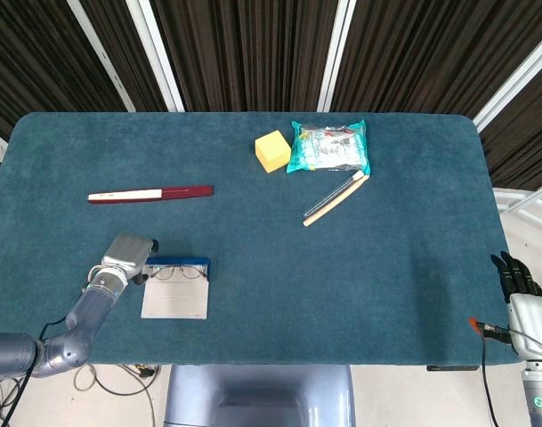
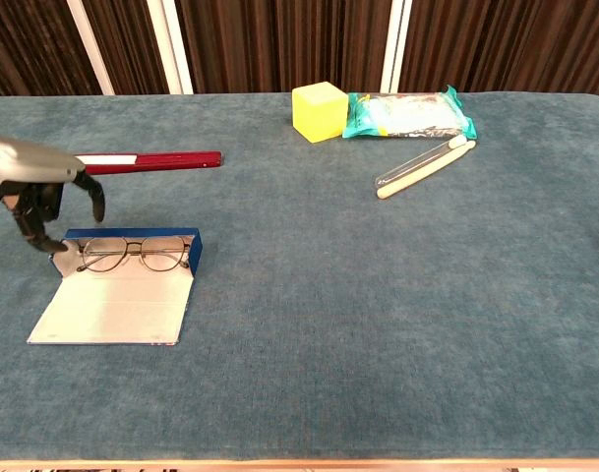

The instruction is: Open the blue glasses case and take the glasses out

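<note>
Blue glasses case open flat near the counter front-left, grey lid lying toward the front edge. Glasses inside, lenses against the blue wall. Left hand at the case's left end, fingers curled downward, one fingertip touching the corner, holding nothing. Right hand beyond the counter's right edge, dark fingers close together, pointing forward, grasping nothing; whether fully closed, cannot tell.
</note>
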Robot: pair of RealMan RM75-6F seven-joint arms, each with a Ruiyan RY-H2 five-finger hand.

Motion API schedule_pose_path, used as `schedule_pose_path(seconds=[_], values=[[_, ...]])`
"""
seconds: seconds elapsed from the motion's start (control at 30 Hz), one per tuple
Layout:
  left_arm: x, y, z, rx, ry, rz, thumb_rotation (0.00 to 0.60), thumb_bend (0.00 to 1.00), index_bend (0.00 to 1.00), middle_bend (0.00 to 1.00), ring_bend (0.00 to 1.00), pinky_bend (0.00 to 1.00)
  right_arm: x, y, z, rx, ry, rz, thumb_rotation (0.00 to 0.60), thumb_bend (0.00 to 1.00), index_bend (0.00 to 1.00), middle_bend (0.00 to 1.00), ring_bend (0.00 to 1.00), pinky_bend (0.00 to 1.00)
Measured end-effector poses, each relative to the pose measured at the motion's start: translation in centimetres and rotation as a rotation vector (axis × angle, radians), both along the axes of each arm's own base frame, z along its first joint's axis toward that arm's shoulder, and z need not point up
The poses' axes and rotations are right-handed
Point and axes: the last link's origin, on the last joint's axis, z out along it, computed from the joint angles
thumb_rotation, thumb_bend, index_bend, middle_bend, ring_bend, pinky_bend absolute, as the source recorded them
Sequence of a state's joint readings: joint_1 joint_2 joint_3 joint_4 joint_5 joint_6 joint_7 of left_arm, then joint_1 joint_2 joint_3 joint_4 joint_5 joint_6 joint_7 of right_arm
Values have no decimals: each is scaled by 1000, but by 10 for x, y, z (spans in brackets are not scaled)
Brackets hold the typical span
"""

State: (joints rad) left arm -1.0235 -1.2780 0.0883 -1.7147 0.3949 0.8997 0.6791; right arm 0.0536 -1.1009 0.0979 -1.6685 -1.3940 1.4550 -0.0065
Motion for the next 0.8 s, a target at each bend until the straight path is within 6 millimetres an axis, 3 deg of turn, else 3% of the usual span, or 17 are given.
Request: schedule_pose_path(seconds=[0.33, 0.8], values=[[18, 4, -9, 104, -137, -110, 600, 234, 445, 1000, 907, 929, 0, 0, 0, 1, 1, 4, 600, 203, 0, 0, 0, 230], [24, 0, -32, 101, -122, -105, 600, 253, 448, 1000, 910, 933, 0, 0, 0, 7, -3, -3, 600, 203, 0, 0, 0, 230]])
